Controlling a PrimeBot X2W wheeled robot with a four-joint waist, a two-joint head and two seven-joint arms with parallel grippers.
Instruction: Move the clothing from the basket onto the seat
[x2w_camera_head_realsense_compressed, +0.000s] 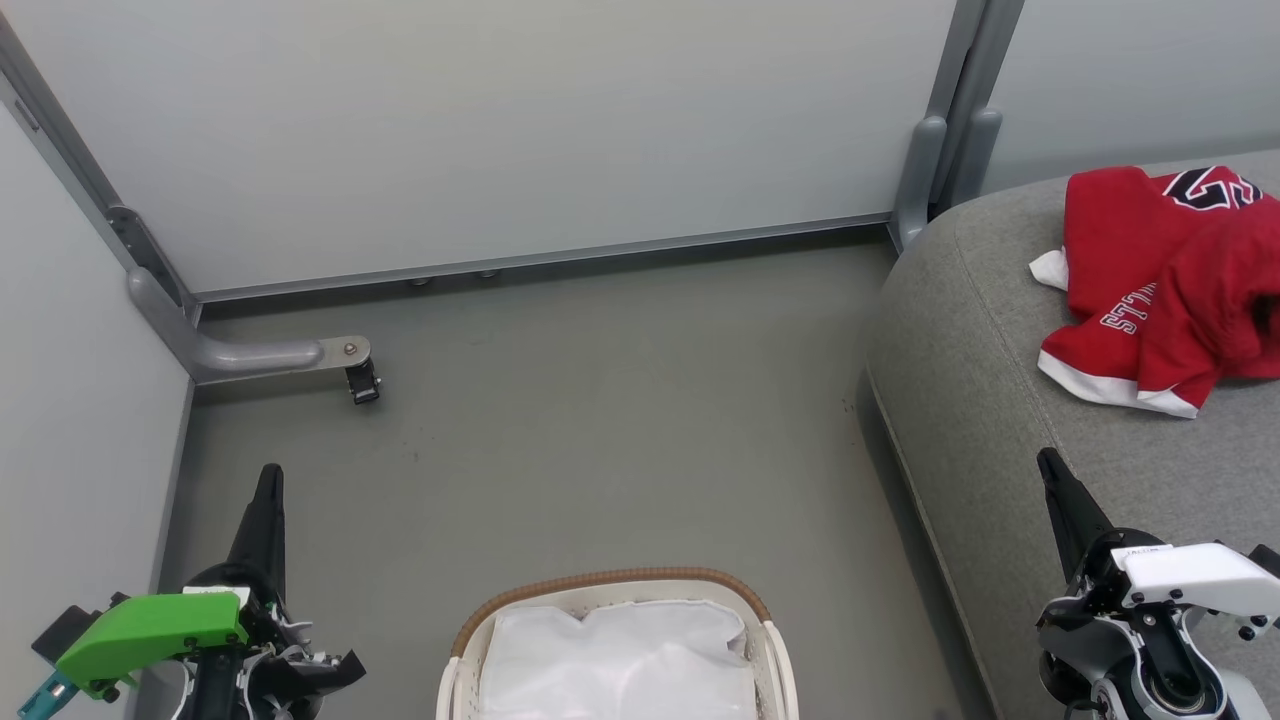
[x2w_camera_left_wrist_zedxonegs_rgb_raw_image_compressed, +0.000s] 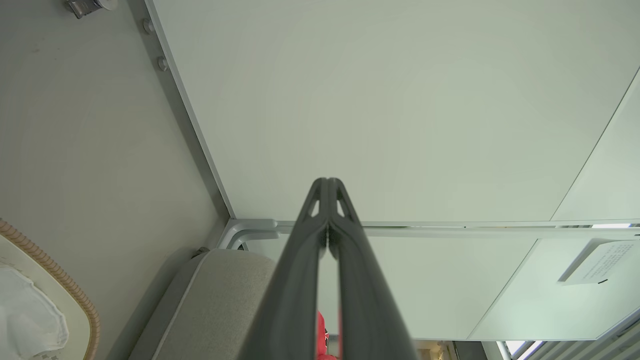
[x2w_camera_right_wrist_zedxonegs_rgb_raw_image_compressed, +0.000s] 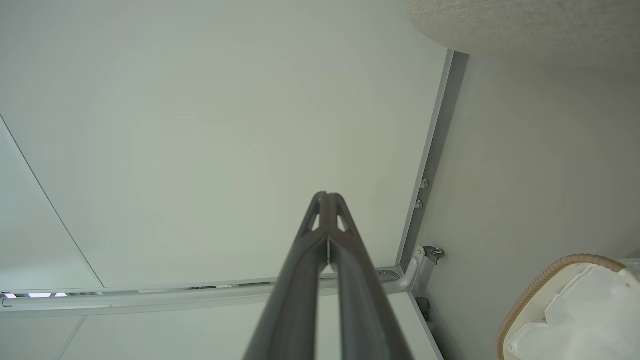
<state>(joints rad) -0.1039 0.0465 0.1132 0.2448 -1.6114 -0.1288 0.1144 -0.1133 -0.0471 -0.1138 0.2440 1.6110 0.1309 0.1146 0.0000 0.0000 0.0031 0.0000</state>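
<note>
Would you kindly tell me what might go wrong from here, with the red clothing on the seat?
1. The basket is cut off by the head view's bottom edge; its visible part holds white liner, so a garment might lie unseen.
2. The clothing lies in a loose heap on the seat and runs past the picture's edge; part may overhang.
3. The right tool, shut, points toward the heap and might snag it when moving.
</note>
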